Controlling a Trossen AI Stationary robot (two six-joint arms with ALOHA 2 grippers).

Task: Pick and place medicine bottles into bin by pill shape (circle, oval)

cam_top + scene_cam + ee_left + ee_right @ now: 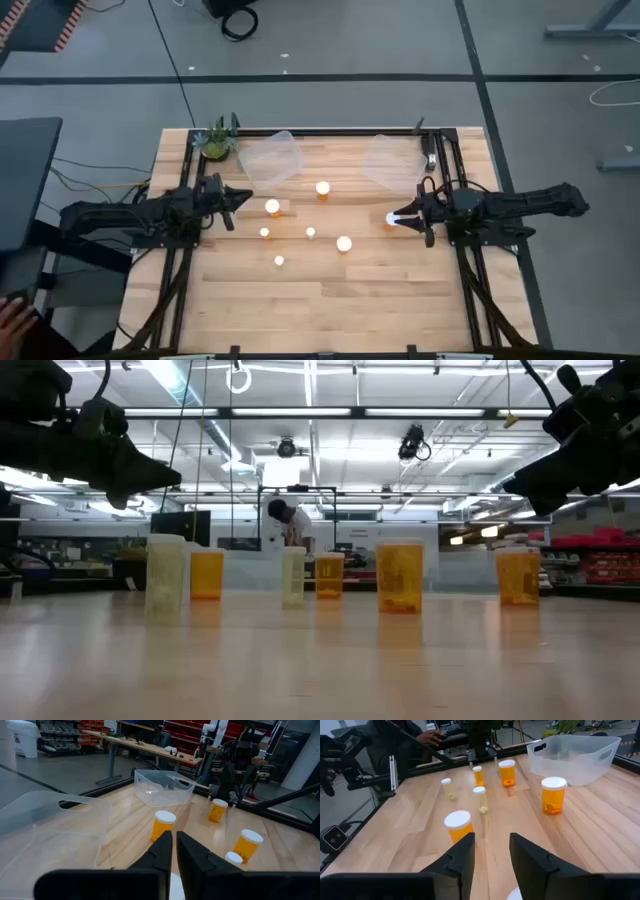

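Observation:
Several small orange pill bottles with white caps stand upright on their bases on the wooden table. One wide bottle stands farthest back, another sits mid-table, and tiny ones stand to the left of them. My left gripper hovers shut at the table's left, beside a bottle. Its fingers show almost no gap. My right gripper is open, raised above the rightmost bottle. Only that bottle's white cap shows below the fingers. In the low view both grippers hang well above the bottles.
Two clear plastic bins stand at the far edge, one far left and one far right. A small potted plant stands at the far left corner. Dark frame rails run along the table's sides. A person stands in the room beyond.

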